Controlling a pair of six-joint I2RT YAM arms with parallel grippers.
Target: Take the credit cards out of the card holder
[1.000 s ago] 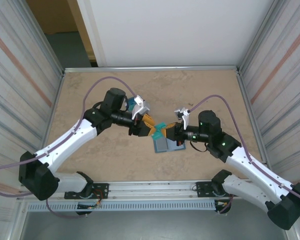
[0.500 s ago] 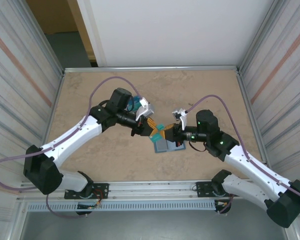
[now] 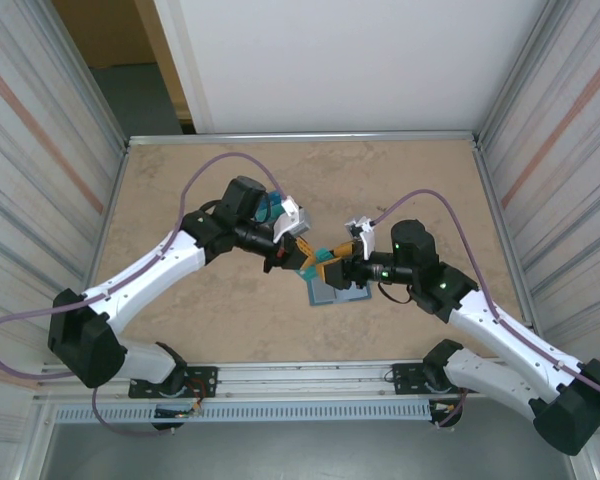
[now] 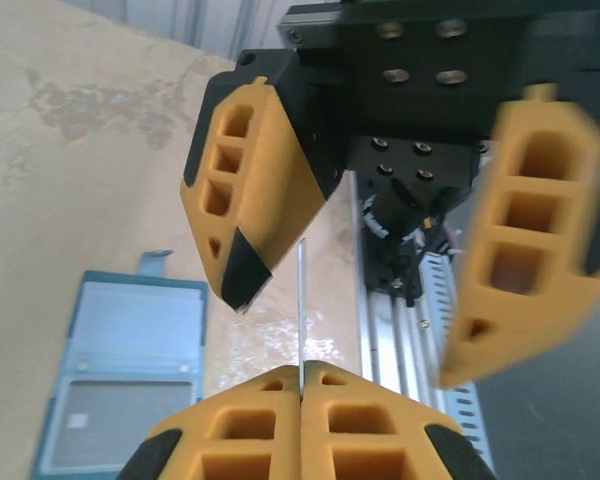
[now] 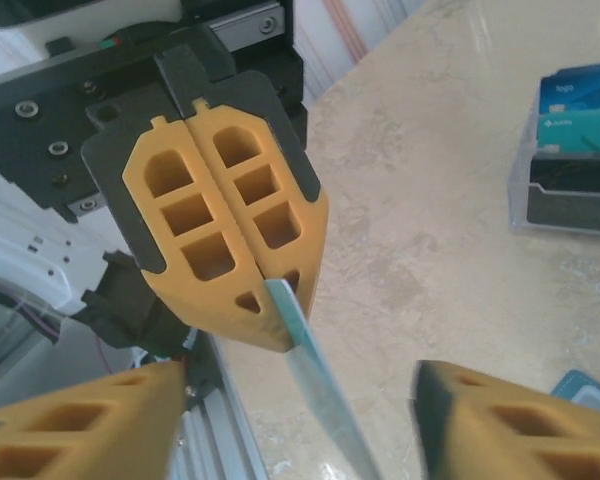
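Observation:
A teal credit card (image 5: 318,395) hangs in the air between the two grippers, seen edge-on as a thin line (image 4: 300,300) in the left wrist view. My left gripper (image 4: 301,372) (image 3: 300,254) is shut on the card's end. My right gripper (image 5: 300,380) (image 3: 331,266) stands open around the card's other end, one finger (image 4: 242,215) on each side and clear of it. The card holder (image 4: 120,375) (image 3: 333,293) lies open on the table just below, showing its grey-blue pocket panels.
A clear tray with a black piece and blue-green cards (image 5: 570,150) stands on the table behind the left wrist (image 3: 270,209). A metal rail (image 4: 405,330) runs along the table's near edge. Corrugated walls close in both sides.
My left gripper has closed on the card. My right gripper, shut on the card a moment ago, has opened and let it go. Both arms shifted slightly.

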